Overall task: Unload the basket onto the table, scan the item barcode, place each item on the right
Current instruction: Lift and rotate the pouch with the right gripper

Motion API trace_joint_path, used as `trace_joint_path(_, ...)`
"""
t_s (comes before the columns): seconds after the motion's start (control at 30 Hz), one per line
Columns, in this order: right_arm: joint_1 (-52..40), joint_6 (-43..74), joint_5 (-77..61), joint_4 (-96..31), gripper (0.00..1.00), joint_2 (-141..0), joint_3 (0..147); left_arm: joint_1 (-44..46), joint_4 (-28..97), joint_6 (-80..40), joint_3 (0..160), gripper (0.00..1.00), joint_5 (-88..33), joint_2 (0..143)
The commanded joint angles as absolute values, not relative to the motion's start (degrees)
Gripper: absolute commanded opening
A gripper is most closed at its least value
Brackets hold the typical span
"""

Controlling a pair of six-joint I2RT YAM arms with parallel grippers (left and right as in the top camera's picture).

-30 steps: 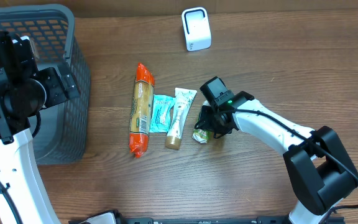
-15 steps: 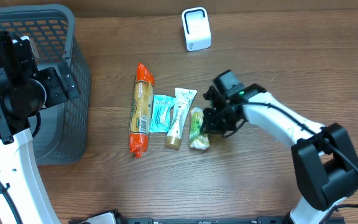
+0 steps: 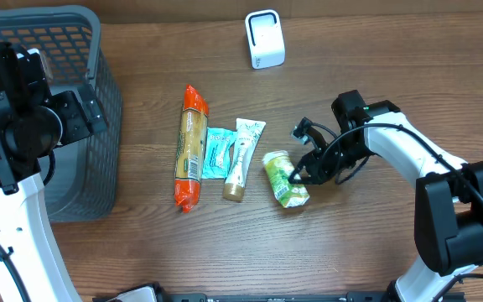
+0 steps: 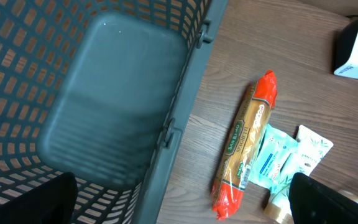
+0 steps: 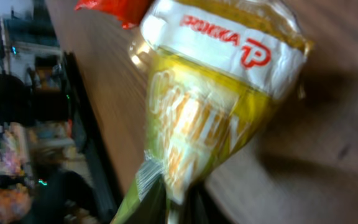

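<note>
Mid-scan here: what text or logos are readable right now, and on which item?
"POKKA", in red beside a red logo mark, on the white band of the green pack.
Large pale lettering below it on that pack: blurred, unreadable.
Print on the orange-ended roll, teal packet and tube: too small to read.

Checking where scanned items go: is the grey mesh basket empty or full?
Empty where visible: the grey mesh basket shows only its bare floor in the left wrist view.
</note>
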State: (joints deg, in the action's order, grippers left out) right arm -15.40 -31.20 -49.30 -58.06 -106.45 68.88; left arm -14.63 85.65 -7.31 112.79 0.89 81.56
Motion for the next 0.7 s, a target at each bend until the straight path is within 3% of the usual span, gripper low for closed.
trace_joint_path(0.0, -15.57, -23.22, -48.66, -52.12, 0.24, -106.1, 70.11, -14.72, 85.47, -7.73, 112.6, 1.0, 0.43, 81.69)
trace_joint_path(0.1, -15.57, -13.15, -46.06, -47.53, 0.4, -106.1, 70.15, -14.72, 85.47, -7.73, 112.6, 1.0, 0.43, 81.69)
trace_joint_path(0.3, -16.91, -11.79, -45.98, -55.48, 0.39, -106.08, 73.43, -14.72, 85.47, -7.73, 112.6, 1.0, 0.43, 81.69)
trace_joint_path(0.4, -21.52, -11.25, -42.85, -61.71, 0.47, -106.08, 75.42, -14.72, 85.47, -7.73, 112.57, 1.0, 0.43, 81.69)
trace_joint_path(0.67, -35.79, 6.85, -29.23, -61.82, 0.47, -106.1, 72.42, -14.72, 85.49, -7.73, 112.6, 1.0, 0.43, 81.71)
